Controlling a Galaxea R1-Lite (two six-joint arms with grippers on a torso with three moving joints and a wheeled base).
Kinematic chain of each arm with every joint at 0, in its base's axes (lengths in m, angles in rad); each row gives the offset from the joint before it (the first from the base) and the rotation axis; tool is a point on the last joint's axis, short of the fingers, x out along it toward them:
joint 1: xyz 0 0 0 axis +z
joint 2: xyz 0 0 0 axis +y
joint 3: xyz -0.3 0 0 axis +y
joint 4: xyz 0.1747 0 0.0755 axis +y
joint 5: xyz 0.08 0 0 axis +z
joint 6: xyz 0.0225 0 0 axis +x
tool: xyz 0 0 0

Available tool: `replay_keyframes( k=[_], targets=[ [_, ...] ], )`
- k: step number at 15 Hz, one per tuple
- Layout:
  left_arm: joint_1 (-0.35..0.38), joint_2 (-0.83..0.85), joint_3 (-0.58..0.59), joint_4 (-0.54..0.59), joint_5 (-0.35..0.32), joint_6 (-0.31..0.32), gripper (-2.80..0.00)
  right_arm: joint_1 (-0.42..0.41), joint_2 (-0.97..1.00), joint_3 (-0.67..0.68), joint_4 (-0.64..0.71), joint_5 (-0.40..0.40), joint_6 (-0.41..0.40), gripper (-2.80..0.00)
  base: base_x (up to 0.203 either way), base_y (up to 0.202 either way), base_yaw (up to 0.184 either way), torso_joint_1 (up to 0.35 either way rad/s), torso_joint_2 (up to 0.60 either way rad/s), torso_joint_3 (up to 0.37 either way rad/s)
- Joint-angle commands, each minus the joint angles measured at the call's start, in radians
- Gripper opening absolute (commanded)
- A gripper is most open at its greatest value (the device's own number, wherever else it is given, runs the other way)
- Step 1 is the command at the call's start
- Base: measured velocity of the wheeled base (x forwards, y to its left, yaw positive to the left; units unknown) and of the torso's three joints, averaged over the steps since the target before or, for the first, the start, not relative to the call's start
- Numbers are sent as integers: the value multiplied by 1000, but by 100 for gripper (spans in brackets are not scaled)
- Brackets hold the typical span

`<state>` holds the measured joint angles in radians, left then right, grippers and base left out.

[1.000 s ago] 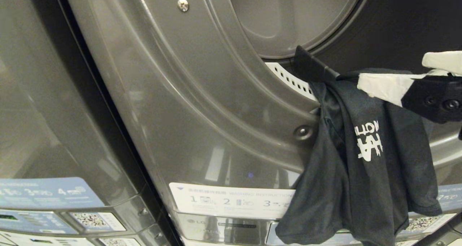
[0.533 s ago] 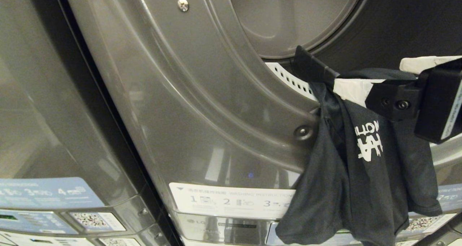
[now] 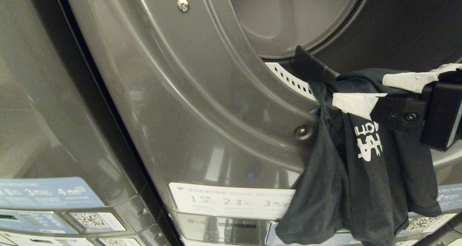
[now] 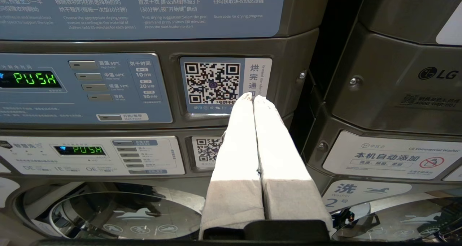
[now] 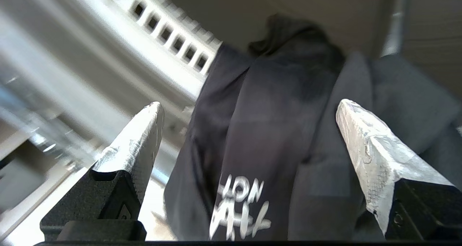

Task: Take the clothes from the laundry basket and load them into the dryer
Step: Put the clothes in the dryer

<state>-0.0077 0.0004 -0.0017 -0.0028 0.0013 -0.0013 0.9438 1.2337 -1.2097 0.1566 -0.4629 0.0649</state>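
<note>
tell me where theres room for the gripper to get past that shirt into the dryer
Free: the dark drum opening above the black t-shirt. Crowded: the lower rim, where the shirt drapes beside the white lint grille with the open right gripper over it.

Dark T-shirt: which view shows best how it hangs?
Head view: the dark T-shirt shows whole, draped over the dryer opening's rim, most hanging outside. Right wrist view catches only its printed middle, between the open right tool. Left wrist view shows none.
</note>
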Motion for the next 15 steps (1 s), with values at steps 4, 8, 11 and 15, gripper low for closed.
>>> replay_keyframes(
  k=[4, 8, 11, 15],
  targets=[
    [0, -2, 0, 0, 0, 0, -280, -118, -104, 55, -1, 226, -22, 0, 0, 0, 0, 0, 0, 0],
    [0, -2, 0, 0, 0, 0, -280, -283, -204, 94, -2, 470, -83, 0, 0, 0, 0, 0, 0, 0],
    [0, -2, 0, 0, 0, 0, -280, -395, -296, 150, 1, 632, -137, 0, 0, 0, 0, 0, 0, 0],
    [0, -2, 0, 0, 0, 0, -280, -391, -397, 211, 128, 645, -179, 0, 0, 0, 0, 0, 0, 0]
  ],
)
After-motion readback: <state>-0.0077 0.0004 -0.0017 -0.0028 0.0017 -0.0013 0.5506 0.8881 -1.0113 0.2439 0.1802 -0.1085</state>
